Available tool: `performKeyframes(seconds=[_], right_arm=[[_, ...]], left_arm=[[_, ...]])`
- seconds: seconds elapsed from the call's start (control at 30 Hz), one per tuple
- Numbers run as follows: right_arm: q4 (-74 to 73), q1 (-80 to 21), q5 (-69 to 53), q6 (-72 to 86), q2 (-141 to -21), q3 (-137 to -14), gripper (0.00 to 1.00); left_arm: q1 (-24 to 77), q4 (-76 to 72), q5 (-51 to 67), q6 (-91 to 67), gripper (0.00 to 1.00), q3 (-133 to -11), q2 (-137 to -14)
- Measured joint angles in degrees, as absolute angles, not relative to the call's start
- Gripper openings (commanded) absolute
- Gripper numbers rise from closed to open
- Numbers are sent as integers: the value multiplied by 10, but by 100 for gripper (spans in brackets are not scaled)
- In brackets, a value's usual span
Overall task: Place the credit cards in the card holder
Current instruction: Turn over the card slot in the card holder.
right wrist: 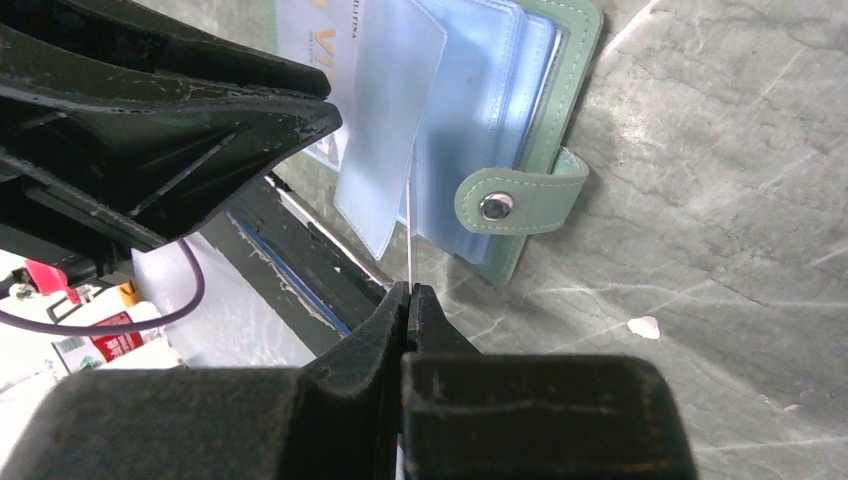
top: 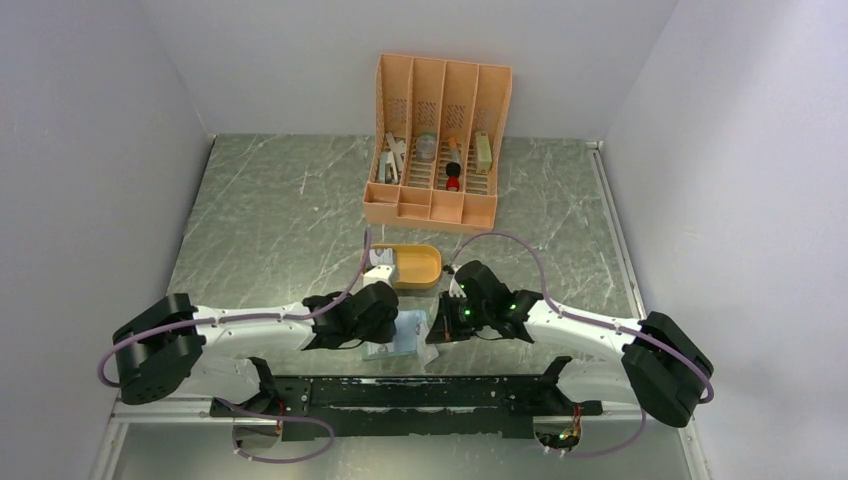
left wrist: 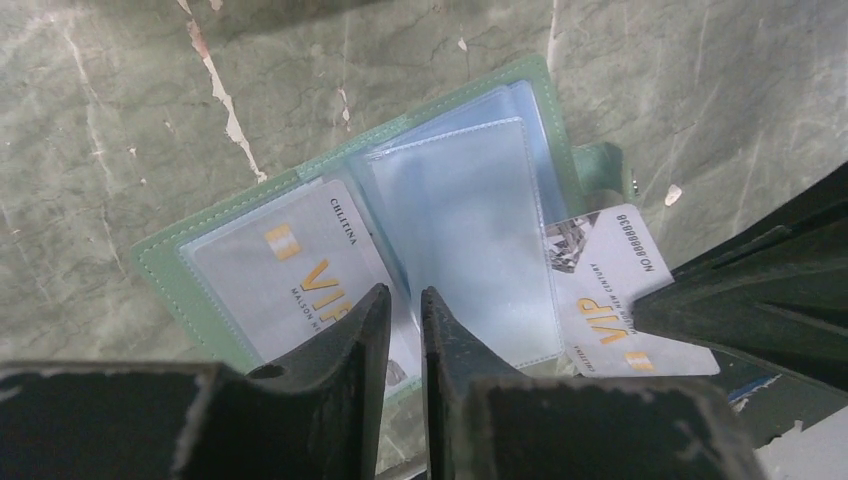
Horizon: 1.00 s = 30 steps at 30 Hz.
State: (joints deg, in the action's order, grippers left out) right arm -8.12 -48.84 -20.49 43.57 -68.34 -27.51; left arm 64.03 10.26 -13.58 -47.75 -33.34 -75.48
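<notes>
The card holder [left wrist: 170, 270] lies open on the marble table, a green bifold with clear pockets [left wrist: 470, 230]. One VIP credit card [left wrist: 290, 260] sits in its left pocket. A second credit card [left wrist: 610, 290] sticks out from the right-hand leaves, and the right gripper's fingers [left wrist: 700, 300] hold its outer end. In the right wrist view that card [right wrist: 410, 240] shows edge-on, with my right gripper [right wrist: 409, 290] shut on it. My left gripper [left wrist: 405, 295] hovers over the holder's near edge, jaws a narrow gap apart, nothing between them. From above, the holder [top: 400, 342] lies between both grippers.
An orange oval tray [top: 425, 270] stands just behind the grippers. A tall orange slotted organizer [top: 437, 140] with small items is at the back. The holder's snap strap [right wrist: 510, 205] hangs open. The black rail [top: 400, 395] runs along the table's near edge, close to the holder.
</notes>
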Motion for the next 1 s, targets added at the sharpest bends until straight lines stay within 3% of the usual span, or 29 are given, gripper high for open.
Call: performKeyframes(seconds=[0.2, 0.57, 1.0], right_arm=[[-71, -491, -211, 439, -685, -276, 0], [-65, -526, -210, 448, -700, -316, 0], [-24, -554, -203, 458, -815, -366, 0]], left_arm=[[640, 123, -139, -477, 25, -342, -731], [640, 160, -154, -478, 41, -343, -672], [640, 204, -186, -495, 41, -340, -569]])
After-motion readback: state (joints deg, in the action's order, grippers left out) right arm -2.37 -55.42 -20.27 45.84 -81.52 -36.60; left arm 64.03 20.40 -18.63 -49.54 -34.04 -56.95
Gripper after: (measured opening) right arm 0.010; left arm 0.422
